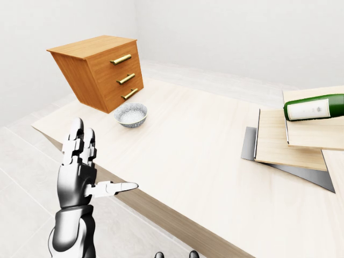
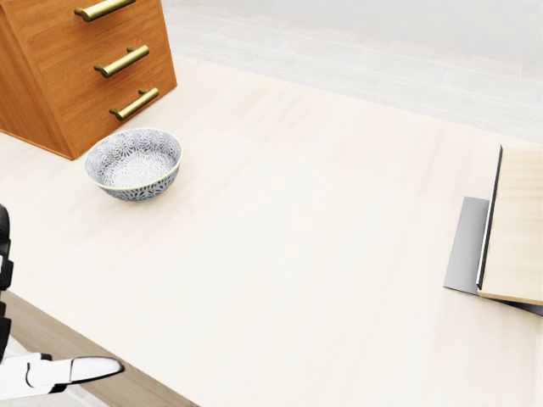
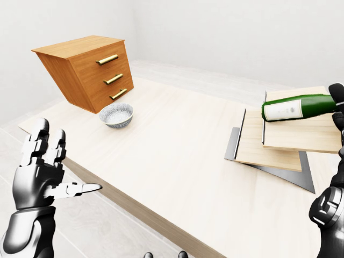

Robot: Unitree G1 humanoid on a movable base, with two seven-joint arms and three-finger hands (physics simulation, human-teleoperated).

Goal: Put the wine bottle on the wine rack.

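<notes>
A green wine bottle (image 3: 295, 107) with a white label lies level, its base pointing left, over the upper board of the wine rack (image 3: 269, 148). The rack is made of stepped light-wood boards on a grey metal base, at the table's right. My right hand (image 3: 338, 107) comes in at the right edge of the right-eye view, dark fingers closed round the bottle's neck end. Whether the bottle rests on the board or hangs just above it I cannot tell. My left hand (image 1: 99, 161) is raised at the lower left, off the table's near edge, open, fingers up and thumb pointing right.
A wooden chest of drawers (image 1: 102, 67) with brass handles stands tilted at the table's (image 1: 188, 145) left end. A patterned grey bowl (image 1: 130, 114) sits just right of it. Pale tiled floor lies beyond and beside the table.
</notes>
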